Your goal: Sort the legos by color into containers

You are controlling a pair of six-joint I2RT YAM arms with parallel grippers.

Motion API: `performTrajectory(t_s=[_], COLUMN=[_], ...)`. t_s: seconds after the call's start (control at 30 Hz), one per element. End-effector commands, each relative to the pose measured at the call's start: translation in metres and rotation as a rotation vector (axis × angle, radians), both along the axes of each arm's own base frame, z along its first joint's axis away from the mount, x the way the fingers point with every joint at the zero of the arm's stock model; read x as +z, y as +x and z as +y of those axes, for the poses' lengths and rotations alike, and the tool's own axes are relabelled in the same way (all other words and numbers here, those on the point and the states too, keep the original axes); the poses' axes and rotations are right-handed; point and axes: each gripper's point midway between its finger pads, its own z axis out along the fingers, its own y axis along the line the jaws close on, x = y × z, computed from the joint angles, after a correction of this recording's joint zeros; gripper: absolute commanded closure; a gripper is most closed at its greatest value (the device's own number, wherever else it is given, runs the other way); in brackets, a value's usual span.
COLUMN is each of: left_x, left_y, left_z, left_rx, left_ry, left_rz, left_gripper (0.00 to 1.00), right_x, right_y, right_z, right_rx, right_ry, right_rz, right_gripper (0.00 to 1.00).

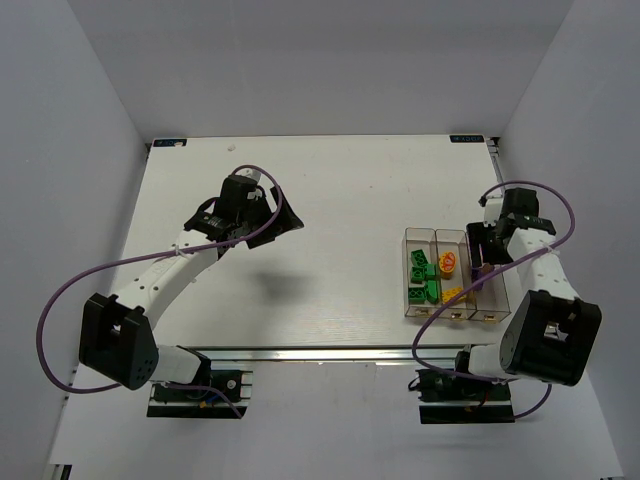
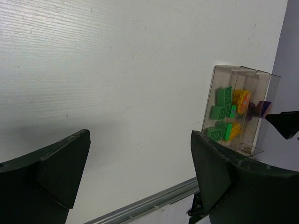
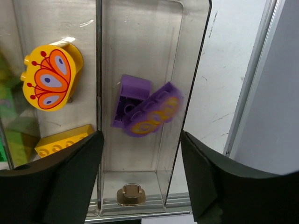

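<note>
A white table point(image 1: 330, 190) with a faint grain is boxed in by plain pale grey panels: a back wall point(image 1: 320, 60), a left wall point(image 1: 60, 150) and a right wall point(image 1: 590, 120). A metal rail point(image 1: 330, 354) runs along the table's near edge, where the light glares brightest. Its far corners carry small dark tags point(image 1: 168, 143).

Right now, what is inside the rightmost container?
In the rightmost container: two purple legos, one overlapping the other, plus a small brass-coloured piece near its end. The overlap hides part of the lower brick.
</note>
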Motion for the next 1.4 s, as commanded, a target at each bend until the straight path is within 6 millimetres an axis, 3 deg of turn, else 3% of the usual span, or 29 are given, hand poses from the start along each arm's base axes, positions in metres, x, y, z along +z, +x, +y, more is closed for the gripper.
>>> performTrajectory(t_s=[0.0, 0.13, 0.2, 0.33, 0.47, 0.67, 0.87, 1.03, 1.37], left_x=[0.022, 0.036, 0.044, 0.064, 0.085, 0.086, 0.084, 0.083, 0.077], left_y=[0.002, 0.005, 0.005, 0.005, 0.007, 0.006, 0.005, 0.003, 0.005], left_z=[0.004, 0.003, 0.002, 0.005, 0.012, 0.015, 0.013, 0.016, 0.012], left_rx=[0.006, -0.014, -0.042, -0.067, -0.077, -0.069, -0.071, -0.069, -0.081], left_ry=[-0.009, -0.009, 0.001, 0.023, 0.069, 0.078, 0.064, 0.074, 0.061], left_rz=[-0.064, -0.105, -0.135, -0.199, -0.258, -0.254, -0.253, -0.257, -0.263], left_gripper=[0.02, 0.02, 0.02, 0.02, 0.02, 0.02, 0.02, 0.02, 0.02], right_x=[0.032, 0.071, 0.094, 0.123, 0.139, 0.151, 0.140, 0.125, 0.122], right_y=[0.021, 0.035, 0.037, 0.037, 0.052, 0.075, 0.093, 0.096, 0.090], right_z=[0.001, 0.022, 0.046, 0.105, 0.128, 0.132, 0.124, 0.120, 0.115], right_rx=[0.078, 0.213, 0.348, 0.556, 0.485, 0.319, 0.256, 0.236, 0.277], right_ry=[-0.003, 0.058, 0.143, 0.410, 0.589, 0.731, 0.732, 0.729, 0.669], right_rz=[-0.113, -0.219, -0.263, -0.358, -0.403, -0.368, -0.341, -0.301, -0.325], right_gripper=[0.26, 0.17, 0.11, 0.11, 0.11, 0.11, 0.11, 0.11, 0.11])
